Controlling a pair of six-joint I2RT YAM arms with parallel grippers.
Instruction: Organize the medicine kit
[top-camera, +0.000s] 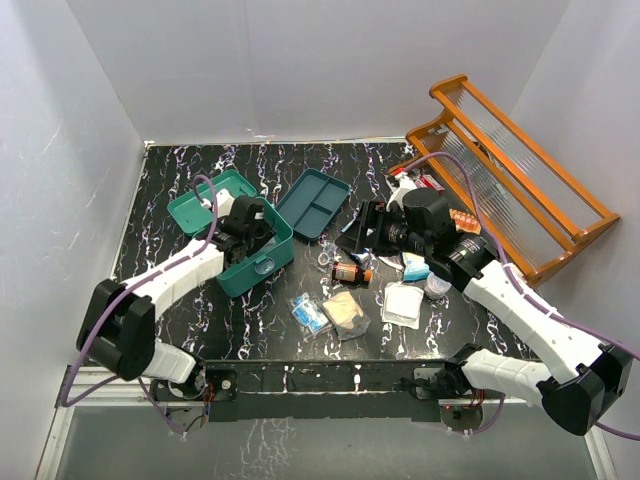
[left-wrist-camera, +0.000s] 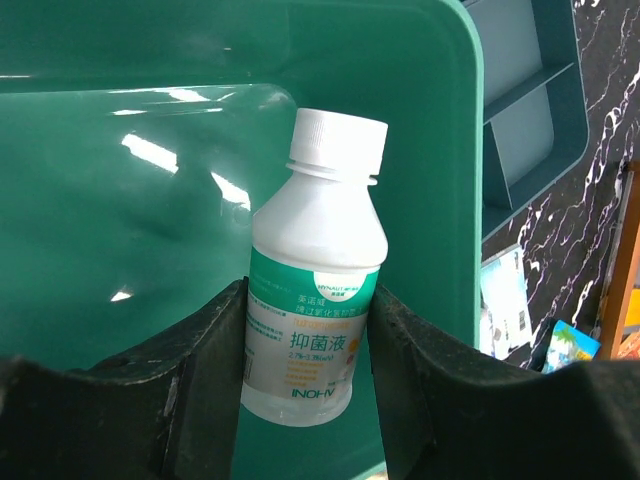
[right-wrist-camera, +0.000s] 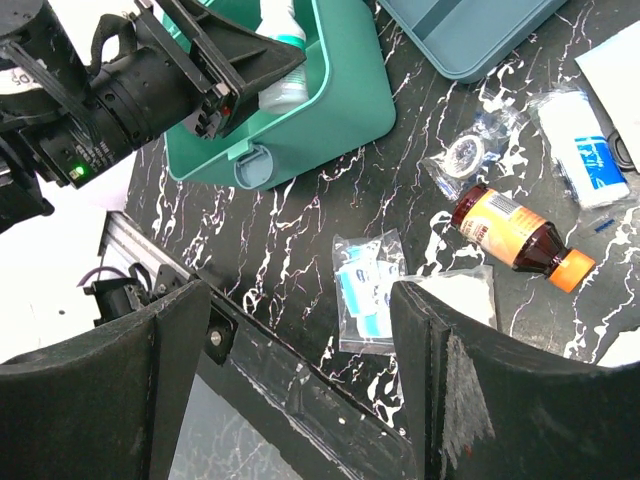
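On the left of the black marbled table (top-camera: 165, 180), the medicine kit (top-camera: 255, 270) is sitting with its hinged lid lying open toward the far left. Your left gripper (left-wrist-camera: 310, 300) is reaching into the open box and clenching a white bottle (left-wrist-camera: 320, 220) with a teal label. Both fingers are pressing its lower sides, and the cap is pointing away from the wrist. You cannot tell whether the bottle is touching the kit's floor.

Just right of the kit, a dark-teal divided tray (top-camera: 313, 203) is lying flat. Nearer to you, a clear packet (right-wrist-camera: 362, 292) and an amber bottle (right-wrist-camera: 515, 235) with an orange cap are lying on the table, the bottle on its side. Your right gripper (right-wrist-camera: 300, 300) is hovering above them, jaws spread wide and gripping nothing. An orange wooden rack (top-camera: 520, 175) is sitting at the far right.
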